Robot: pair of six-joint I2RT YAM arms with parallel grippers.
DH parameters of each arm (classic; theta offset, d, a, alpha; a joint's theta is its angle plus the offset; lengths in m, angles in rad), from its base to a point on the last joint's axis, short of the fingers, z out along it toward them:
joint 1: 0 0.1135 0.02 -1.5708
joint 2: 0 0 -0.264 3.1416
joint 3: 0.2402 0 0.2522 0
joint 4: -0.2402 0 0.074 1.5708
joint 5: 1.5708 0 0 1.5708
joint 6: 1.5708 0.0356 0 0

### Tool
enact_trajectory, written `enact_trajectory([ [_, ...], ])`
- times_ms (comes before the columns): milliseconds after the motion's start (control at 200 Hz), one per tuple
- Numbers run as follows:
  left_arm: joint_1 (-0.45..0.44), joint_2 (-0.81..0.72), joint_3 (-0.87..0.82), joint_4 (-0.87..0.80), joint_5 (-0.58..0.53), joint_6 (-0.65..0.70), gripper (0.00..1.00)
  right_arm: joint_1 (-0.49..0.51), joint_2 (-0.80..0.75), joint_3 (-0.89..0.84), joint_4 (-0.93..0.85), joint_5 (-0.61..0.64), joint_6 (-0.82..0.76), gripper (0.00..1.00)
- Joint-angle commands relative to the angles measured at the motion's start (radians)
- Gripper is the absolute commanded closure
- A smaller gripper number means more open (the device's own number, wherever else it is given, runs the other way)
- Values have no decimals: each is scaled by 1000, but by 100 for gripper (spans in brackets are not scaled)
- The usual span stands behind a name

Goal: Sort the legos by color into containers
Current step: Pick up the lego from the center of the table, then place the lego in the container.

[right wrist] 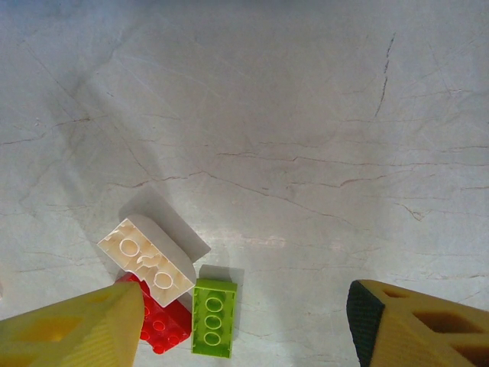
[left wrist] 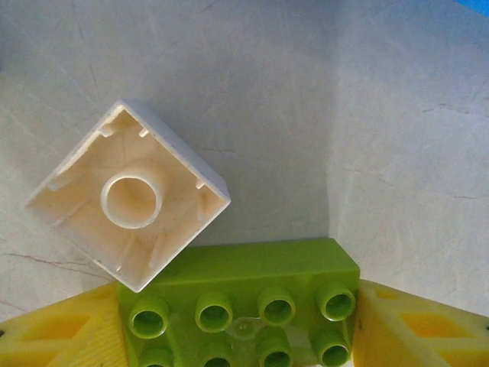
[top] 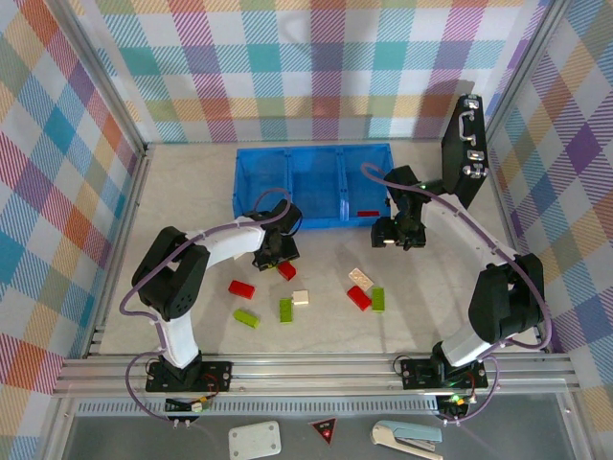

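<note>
My left gripper [left wrist: 239, 325] has its yellow fingers [left wrist: 53, 336] pressed against both ends of a lime green lego [left wrist: 252, 271] lying studs up on the table. A cream lego [left wrist: 130, 202] lies upside down, its corner against that green one. In the top view the left gripper [top: 273, 252] is beside a red lego [top: 286, 270]. My right gripper [right wrist: 246, 302] hangs open over bare table, above a cream lego [right wrist: 149, 260], a red lego [right wrist: 162, 323] and a green lego [right wrist: 212, 315]. The blue containers [top: 287, 182] stand behind, with one red lego [top: 367, 213] in the right one.
More legos lie loose in front: red [top: 241, 287], green [top: 246, 318], green [top: 286, 310], cream [top: 301, 297]. A black briefcase [top: 466, 149] stands upright at the back right. Checked walls close in three sides, and a metal rail [top: 316, 369] runs along the near edge.
</note>
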Motion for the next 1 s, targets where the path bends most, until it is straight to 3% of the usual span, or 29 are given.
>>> enact_trajectory([
  [0,-11,-11,28,-26,5,11,37,5,-36,-14,-6,0,-9,28],
  [510,-27,-2,194,-103,13,69,38,5,-96,-60,-19,38,-7,28],
  [995,-51,115,478,-208,-3,170,38,5,-177,-134,-36,81,9,27],
])
